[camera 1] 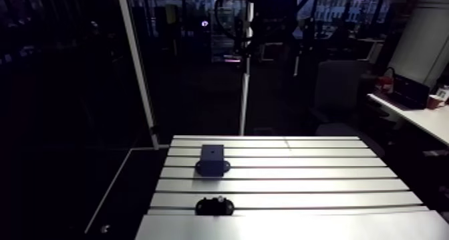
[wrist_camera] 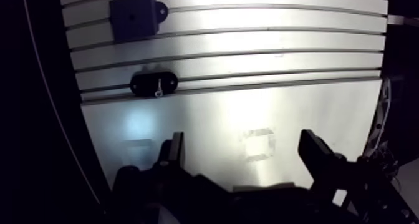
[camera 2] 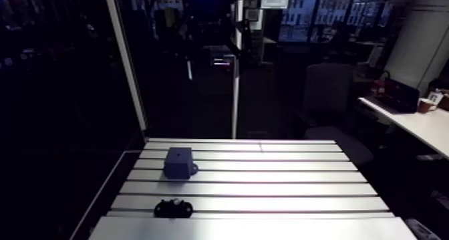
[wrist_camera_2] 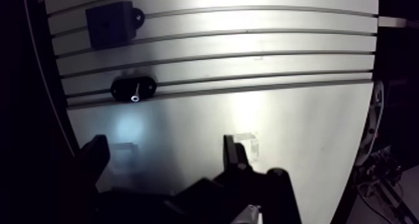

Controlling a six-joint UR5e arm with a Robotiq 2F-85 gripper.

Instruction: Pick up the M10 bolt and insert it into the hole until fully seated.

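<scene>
In the arm view, the slotted aluminium bench point(camera 1: 321, 182) carries two things toward one side, apart from each other with bare slats between them. Farther off is a dark blue block point(camera 1: 212, 159) with a rounded ear at its base and a small hole point(camera 1: 212, 150) in its top face. Nearer the camera lies a black oval holder point(camera 1: 214, 206). The M10 bolt point(camera 1: 215, 202) shows in the holder only as a few pale glints, too small here to tell how it sits. The jaws show dimly at the top of this view. In the wrist view, the jaws rise wide apart and open, with nothing between them but bare bench, and a faint squarish mark point(wrist_camera: 257, 143) lies on the plate in that gap. They hang over the smooth plate at the bench's near edge, short of the first slot. The holder lies ahead of the jaws and off to one side, across one of the slots. The bolt sits in its middle as a thin pale shank with a bright end, well apart from the jaws. The blue block sits farther ahead on the same side, beyond the holder and several slots away. Its ear points toward the middle of the bench.
</scene>
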